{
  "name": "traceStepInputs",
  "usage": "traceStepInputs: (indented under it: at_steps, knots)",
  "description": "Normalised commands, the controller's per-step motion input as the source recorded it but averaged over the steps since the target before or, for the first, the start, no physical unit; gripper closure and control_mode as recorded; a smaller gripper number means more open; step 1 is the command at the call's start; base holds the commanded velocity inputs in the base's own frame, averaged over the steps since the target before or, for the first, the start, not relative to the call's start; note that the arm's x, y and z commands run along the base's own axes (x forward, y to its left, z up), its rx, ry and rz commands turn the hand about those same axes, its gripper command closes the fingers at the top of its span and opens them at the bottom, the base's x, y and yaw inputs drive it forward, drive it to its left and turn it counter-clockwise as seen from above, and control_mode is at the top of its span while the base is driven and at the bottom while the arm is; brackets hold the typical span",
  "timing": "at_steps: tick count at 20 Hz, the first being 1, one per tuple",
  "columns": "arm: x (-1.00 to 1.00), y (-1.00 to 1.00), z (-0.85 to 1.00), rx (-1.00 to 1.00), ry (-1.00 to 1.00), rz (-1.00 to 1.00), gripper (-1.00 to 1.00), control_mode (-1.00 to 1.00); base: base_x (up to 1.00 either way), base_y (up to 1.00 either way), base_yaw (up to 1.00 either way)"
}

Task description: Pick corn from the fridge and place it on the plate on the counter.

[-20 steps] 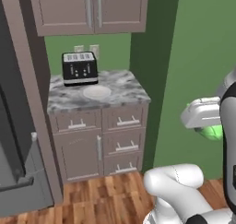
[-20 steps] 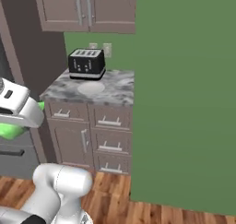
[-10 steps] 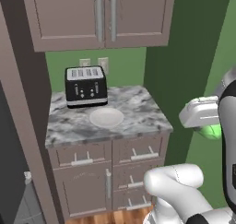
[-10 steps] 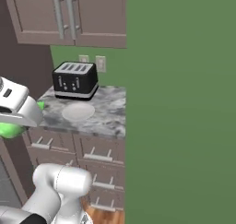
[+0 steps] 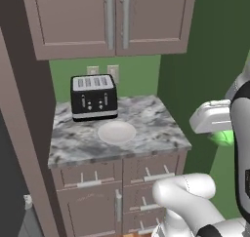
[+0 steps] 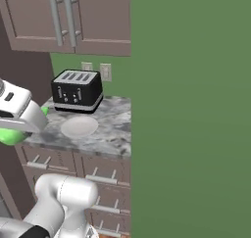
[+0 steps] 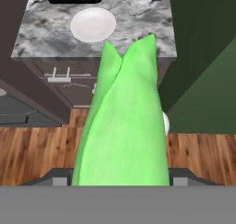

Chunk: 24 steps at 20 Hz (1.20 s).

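Note:
The bright green corn (image 7: 123, 126) stands large in the hand view, held between my fingers and pointing toward the counter. A bit of its green shows under my white hand as corn (image 5: 223, 137) and corn (image 6: 12, 135). My gripper (image 5: 215, 129) is shut on it, hanging in the air to the right of and short of the counter (image 5: 156, 128). The off-white plate (image 5: 116, 132) lies bare on the marbled top in front of the toaster; plate (image 6: 79, 127), plate (image 7: 93, 24). The fridge is only partly in view.
A black slotted toaster (image 5: 93, 96) stands at the back of the counter, just behind the plate. Brown upper cabinets (image 5: 110, 19) hang over it. A green wall (image 6: 196, 109) rises right beside the counter. Drawers with metal handles (image 5: 156, 176) sit below; wooden floor (image 7: 32, 154) lies underneath.
The base has driven closer to the counter, so counter, toaster and plate look larger and more central. The corn stays gripped in my hand, unchanged relative to the arm.

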Motion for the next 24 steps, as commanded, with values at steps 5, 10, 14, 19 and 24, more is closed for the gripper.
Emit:
traceStepInputs:
  at_steps: [5, 10, 14, 19, 24]
  knots:
    - [0.00, 0.00, 0.00, 0.00, 0.00, 0.00, 1.00, 1.00, 0.24, 0.52, 0.13]
    - [0.00, 0.00, 0.00, 0.00, 0.00, 0.00, 1.00, 1.00, 0.00, 0.61, 0.14]
    - [0.00, 0.00, 0.00, 0.00, 0.00, 0.00, 1.00, 1.00, 0.28, 0.10, 0.02]
    - [0.00, 0.00, 0.00, 0.00, 0.00, 0.00, 1.00, 1.00, 0.57, -0.06, 0.00]
    - [0.00, 0.00, 0.00, 0.00, 0.00, 0.00, 1.00, 1.00, 0.58, -0.10, 0.00]
